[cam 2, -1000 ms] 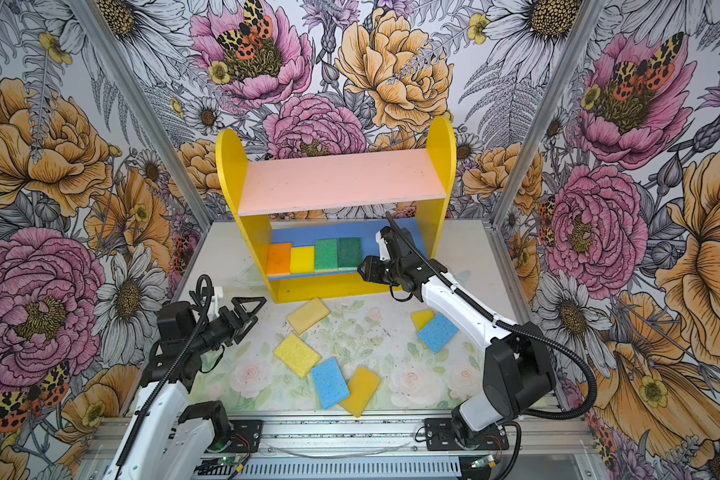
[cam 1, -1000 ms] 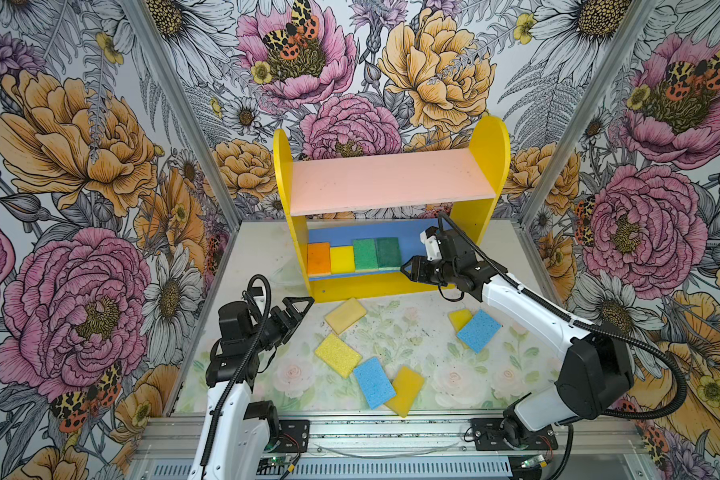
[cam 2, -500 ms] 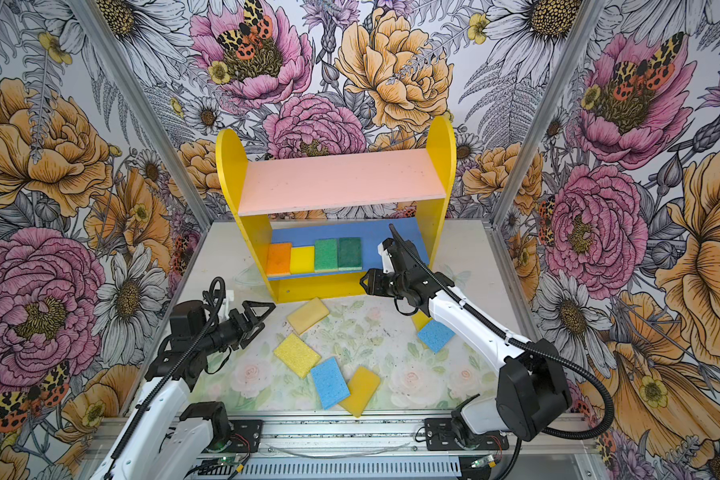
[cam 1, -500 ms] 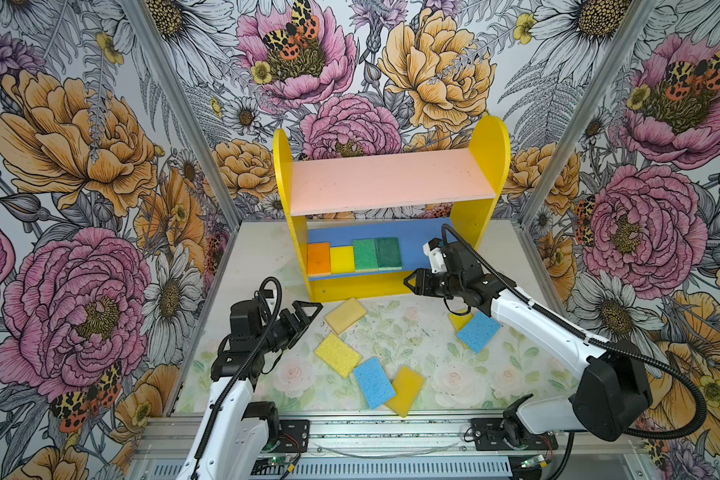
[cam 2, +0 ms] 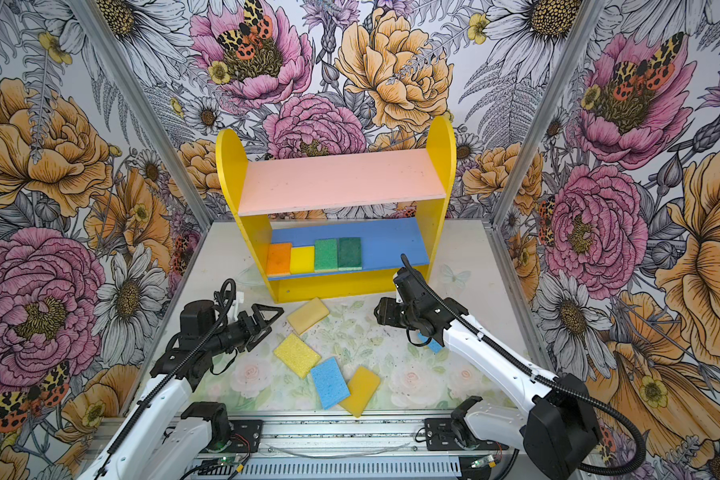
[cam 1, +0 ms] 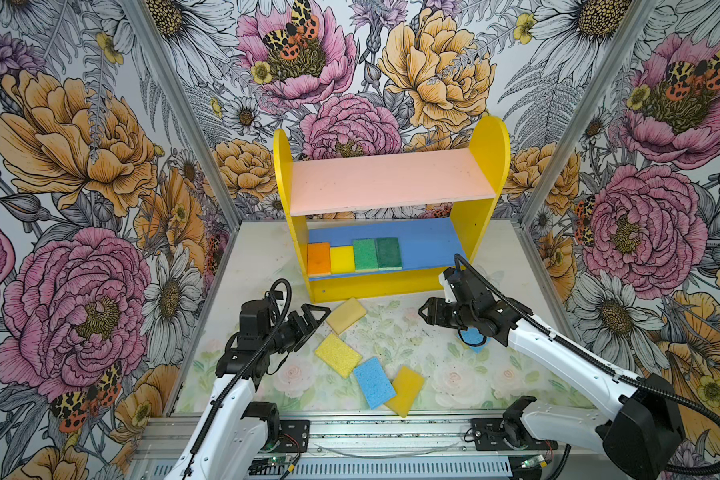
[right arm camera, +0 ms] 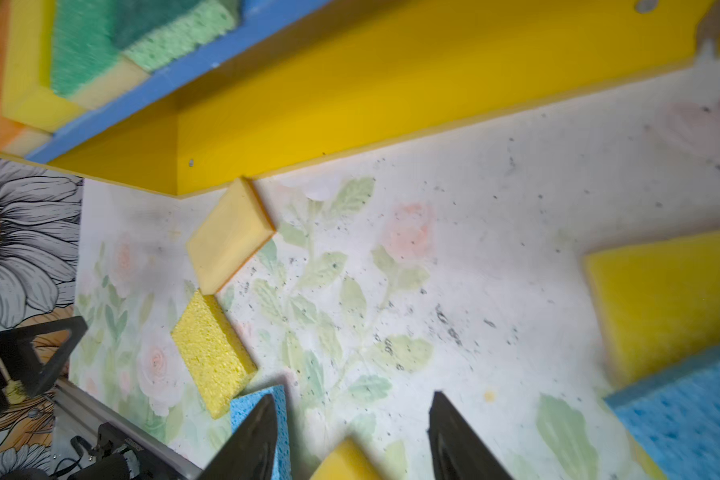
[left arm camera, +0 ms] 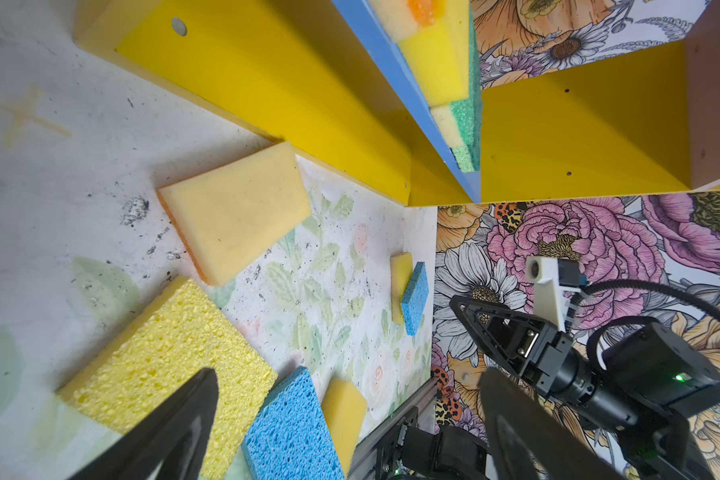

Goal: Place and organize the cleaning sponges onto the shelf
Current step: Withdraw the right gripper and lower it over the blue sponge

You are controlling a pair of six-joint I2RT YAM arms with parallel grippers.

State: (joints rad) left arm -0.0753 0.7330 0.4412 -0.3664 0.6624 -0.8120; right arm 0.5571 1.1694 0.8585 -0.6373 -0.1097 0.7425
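Six cleaning sponges (cam 1: 346,315) lie loose: light, squashy foam, likely best pinched across the width. Left gripper (cam 1: 314,318) gapes wide; right gripper (cam 1: 424,314) parted, empty.

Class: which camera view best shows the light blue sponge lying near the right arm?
The left wrist view: the light blue sponge appears whole, touching a yellow sponge. In both top views the right arm covers most of it. The right wrist view shows it close but blurred and cropped at the edge.
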